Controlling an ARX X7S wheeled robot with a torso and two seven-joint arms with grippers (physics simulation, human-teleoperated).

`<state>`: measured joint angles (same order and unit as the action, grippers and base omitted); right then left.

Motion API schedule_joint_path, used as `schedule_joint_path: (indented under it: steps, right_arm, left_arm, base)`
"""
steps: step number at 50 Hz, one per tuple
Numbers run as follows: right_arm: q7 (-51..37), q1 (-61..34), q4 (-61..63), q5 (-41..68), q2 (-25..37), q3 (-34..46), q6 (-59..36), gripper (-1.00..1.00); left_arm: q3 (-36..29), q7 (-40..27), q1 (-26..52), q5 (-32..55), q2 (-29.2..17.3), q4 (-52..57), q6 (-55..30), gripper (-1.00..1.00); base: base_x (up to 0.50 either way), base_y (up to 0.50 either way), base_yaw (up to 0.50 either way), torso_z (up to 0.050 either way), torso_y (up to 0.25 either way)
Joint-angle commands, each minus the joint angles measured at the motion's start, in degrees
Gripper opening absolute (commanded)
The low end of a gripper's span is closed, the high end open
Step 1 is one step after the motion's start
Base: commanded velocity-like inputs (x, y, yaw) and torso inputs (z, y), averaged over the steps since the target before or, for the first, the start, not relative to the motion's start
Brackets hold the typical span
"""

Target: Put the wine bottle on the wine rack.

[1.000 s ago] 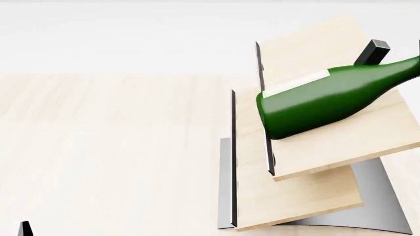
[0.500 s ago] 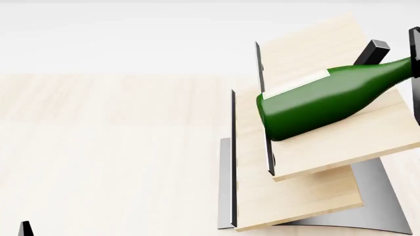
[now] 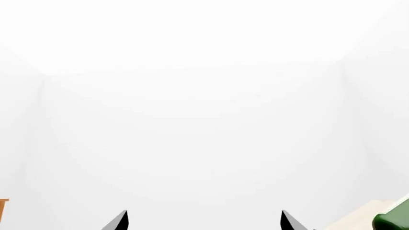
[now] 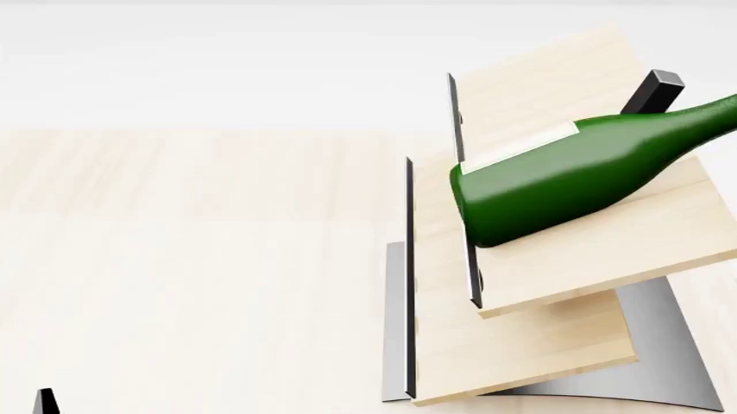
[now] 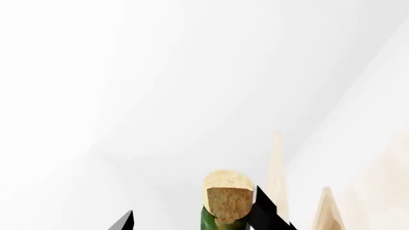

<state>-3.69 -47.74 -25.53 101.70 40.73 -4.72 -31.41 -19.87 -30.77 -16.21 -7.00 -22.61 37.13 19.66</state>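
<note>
On wine rack (image 4: 553, 285) upper board: wine bottle (image 4: 564, 181); right claw (image 5: 191, 221) apparently released, left claw (image 3: 203, 221) released.

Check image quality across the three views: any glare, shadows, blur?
Head view: sharp, even light, soft sheen on the wine bottle, faint shading under the wine rack boards. Left wrist view: nearly all washed-out white, little contrast. Right wrist view: mostly white too; the cork looks sharp, no blur.

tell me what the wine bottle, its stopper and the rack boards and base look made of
Wine bottle: glossy dark green glass, judging by its smooth sheen. Stopper: tan, speckled, probably cork. Wine rack boards: pale matte wood with faint grain, edged with thin dark lips, likely metal. Curved base: smooth grey, seemingly brushed metal.
</note>
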Motion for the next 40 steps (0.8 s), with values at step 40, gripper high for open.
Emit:
schedule_joint_path:
  steps: [40]
  right_arm:
    - [-4.49,21.56,19.93,-2.07,2.66,-19.63,13.16,1.00]
  left_arm:
    - [-0.62,-0.75,0.25,-0.22,-0.58,0.09,-0.30,1.00]
  base:
    - [0.00,0.00,0.00,0.000,0.000]
